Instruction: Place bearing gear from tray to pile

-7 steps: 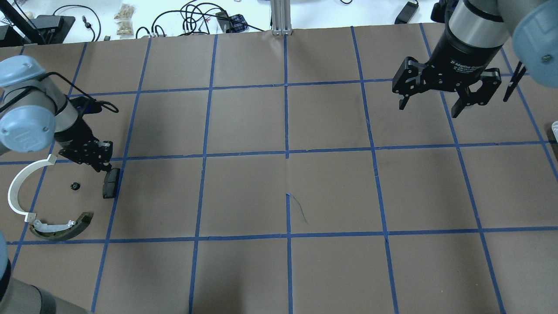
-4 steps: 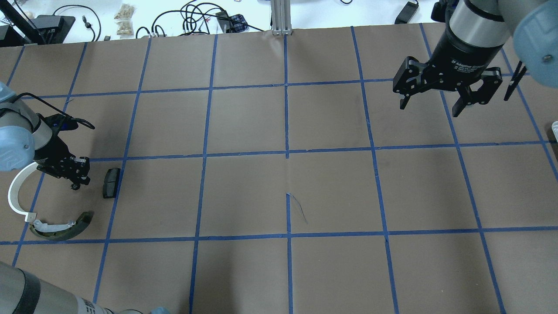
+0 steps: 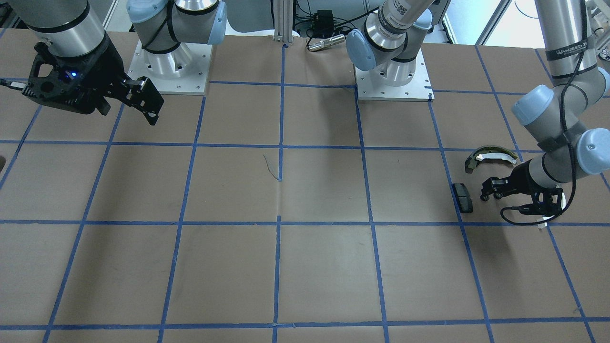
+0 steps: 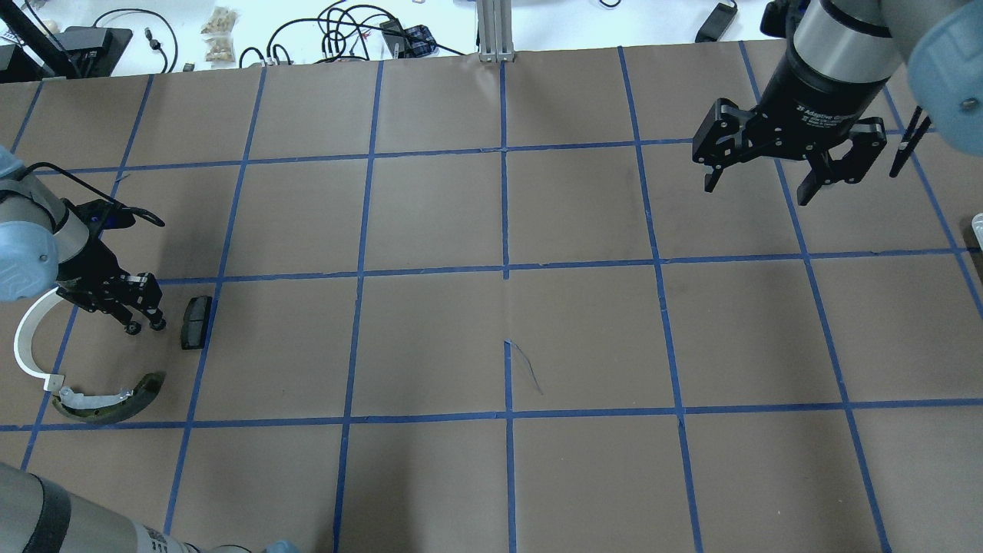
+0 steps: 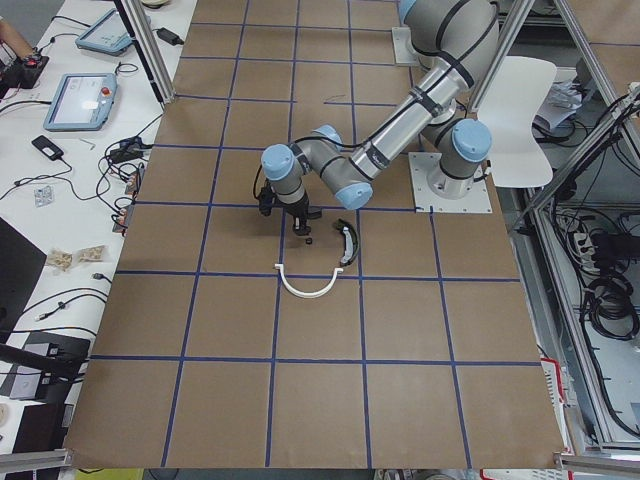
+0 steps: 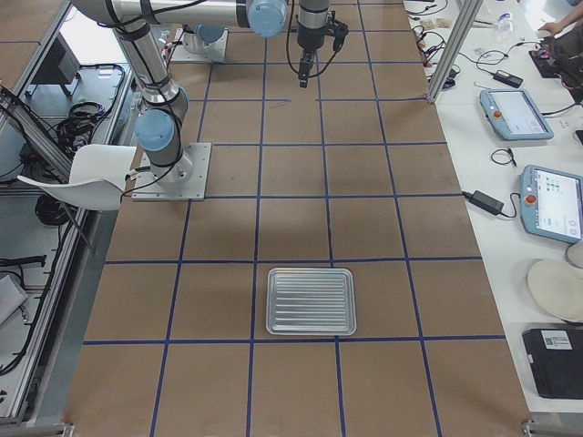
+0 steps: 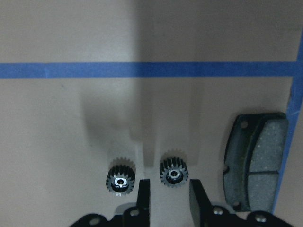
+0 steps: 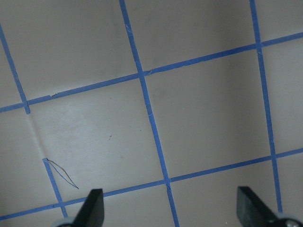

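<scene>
Two small black bearing gears (image 7: 173,172) (image 7: 120,179) lie side by side on the paper, just ahead of my left gripper (image 7: 169,189), which stands low over them with its jaws slightly apart and holds nothing. In the overhead view the gears (image 4: 157,325) (image 4: 133,329) sit under the left gripper (image 4: 146,316) inside the pile: white arc (image 4: 27,338), olive shoe (image 4: 115,399), black pad (image 4: 196,322). My right gripper (image 4: 756,188) hangs open and empty high over the far right. The metal tray (image 6: 310,300) shows only in the exterior right view.
Blue tape lines (image 4: 505,269) grid the brown paper. The black pad (image 7: 255,165) lies close to the right of my left fingers. Cables and small items (image 4: 345,34) lie past the table's far edge.
My left gripper moved left from beside the black pad to the lone gear. A second gear now lies beside the first, and the jaws stand apart.
</scene>
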You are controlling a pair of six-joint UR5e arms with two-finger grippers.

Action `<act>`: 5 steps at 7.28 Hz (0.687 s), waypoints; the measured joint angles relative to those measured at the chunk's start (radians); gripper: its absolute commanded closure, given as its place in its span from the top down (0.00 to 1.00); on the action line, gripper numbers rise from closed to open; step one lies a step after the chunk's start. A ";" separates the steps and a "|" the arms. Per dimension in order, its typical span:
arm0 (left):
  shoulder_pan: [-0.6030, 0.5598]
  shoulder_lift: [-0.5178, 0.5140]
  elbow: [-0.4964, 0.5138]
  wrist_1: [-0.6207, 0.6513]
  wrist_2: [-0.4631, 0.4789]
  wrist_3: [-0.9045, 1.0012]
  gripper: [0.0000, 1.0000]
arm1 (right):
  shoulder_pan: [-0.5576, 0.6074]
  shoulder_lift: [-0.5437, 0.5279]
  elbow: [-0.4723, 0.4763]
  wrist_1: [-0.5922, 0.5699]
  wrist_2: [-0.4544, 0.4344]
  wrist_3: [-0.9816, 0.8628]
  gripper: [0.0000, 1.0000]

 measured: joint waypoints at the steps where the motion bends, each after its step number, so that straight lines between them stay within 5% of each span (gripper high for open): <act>1: -0.073 0.031 0.076 -0.117 -0.003 -0.077 1.00 | 0.000 -0.003 0.001 0.000 -0.001 -0.001 1.00; 3: -0.260 0.073 0.284 -0.361 -0.040 -0.333 1.00 | 0.000 -0.004 0.004 0.000 0.001 0.000 1.00; 5: -0.457 0.097 0.436 -0.460 -0.074 -0.540 1.00 | 0.000 -0.004 0.022 -0.001 0.001 -0.002 1.00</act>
